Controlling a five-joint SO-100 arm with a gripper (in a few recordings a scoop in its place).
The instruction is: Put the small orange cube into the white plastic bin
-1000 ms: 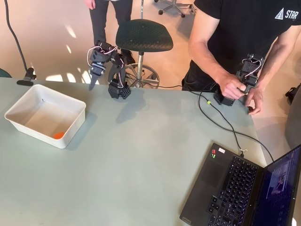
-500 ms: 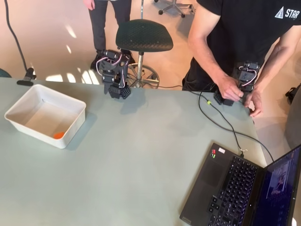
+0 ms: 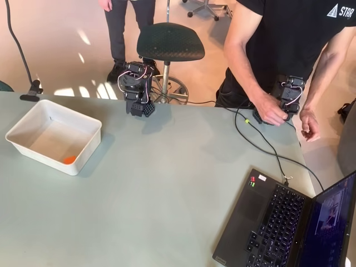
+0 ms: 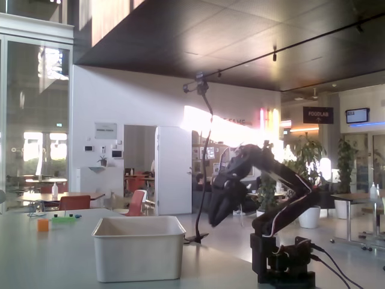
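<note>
The orange cube [image 3: 69, 159] lay inside the white bin [image 3: 33, 118], at its near corner in the overhead view. The gripper [image 4: 216, 218] hung in the air to the right of the bin in the fixed view, holding nothing; whether its jaws were open could not be told.

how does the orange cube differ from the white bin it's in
The small orange cube is tiny and bright orange; the white plastic bin is plain white and many times larger. The cube is a compact block lying on the floor near one corner; the bin is an open, shallow tub with sloping walls, resting on the table.
</note>
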